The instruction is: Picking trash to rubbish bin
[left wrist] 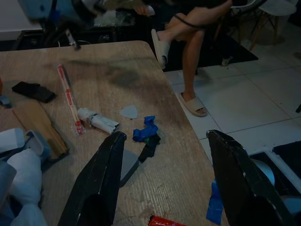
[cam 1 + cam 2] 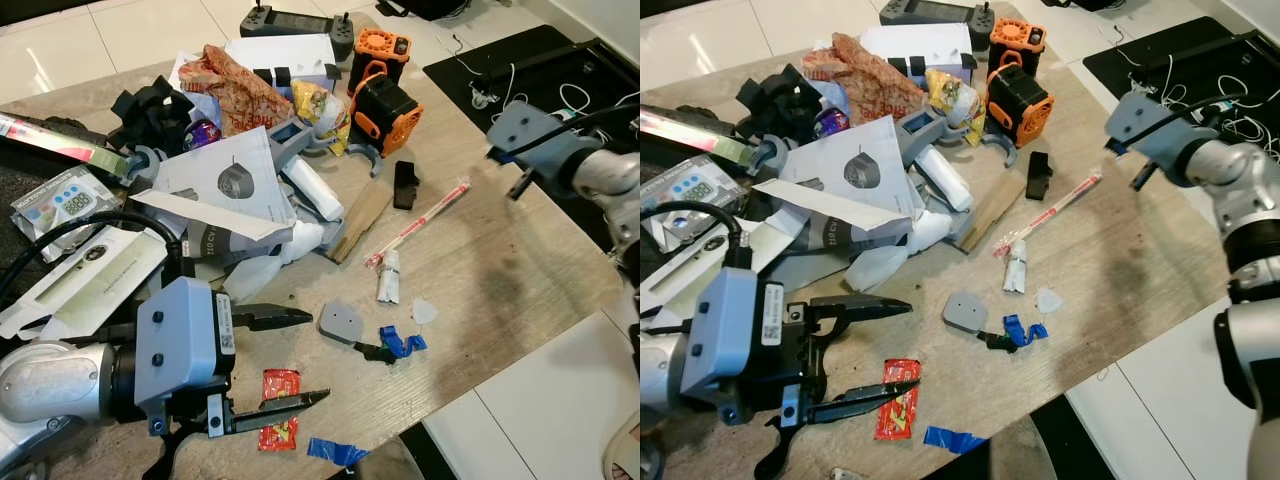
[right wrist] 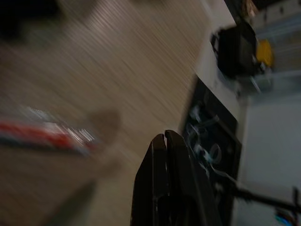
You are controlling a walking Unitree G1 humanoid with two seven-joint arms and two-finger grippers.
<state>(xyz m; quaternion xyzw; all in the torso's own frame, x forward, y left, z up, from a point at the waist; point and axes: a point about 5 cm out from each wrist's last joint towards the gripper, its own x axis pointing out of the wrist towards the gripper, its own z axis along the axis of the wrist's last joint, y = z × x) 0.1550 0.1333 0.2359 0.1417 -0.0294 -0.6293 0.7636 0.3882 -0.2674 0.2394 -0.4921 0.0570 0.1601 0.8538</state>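
The left gripper [image 2: 300, 357] hangs well above the near edge of the bench [image 2: 500, 280] with its two black fingers [image 2: 275, 318] spread wide and nothing between them. A red snack wrapper [image 2: 280, 408] lies flat on the wood under the nearer finger, partly covered by it. Just beyond the fingertips sit a small grey plastic piece [image 2: 342, 322] and a crumpled scrap of blue tape [image 2: 402, 342] touching a dark bit beside it. Another strip of blue tape [image 2: 336, 453] lies at the bench's very edge. Farther out are a rolled white paper scrap [image 2: 389, 276], a pale chip [image 2: 426, 311] and a red-and-white straw wrapper [image 2: 420, 222].

The right gripper [image 3: 169, 174] is raised above the far right side of the bench, fingers pressed together, empty; its wrist view is motion-blurred.

Behind the loose trash a heap crowds the bench: white sheets of paper [image 2: 225, 190], a black block [image 2: 405, 184], two orange devices [image 2: 385, 105], a patterned crinkled bag [image 2: 240, 90]. In the left wrist view a seated person's legs [image 1: 190, 42] in slippers show past the bench, upper body cut off.
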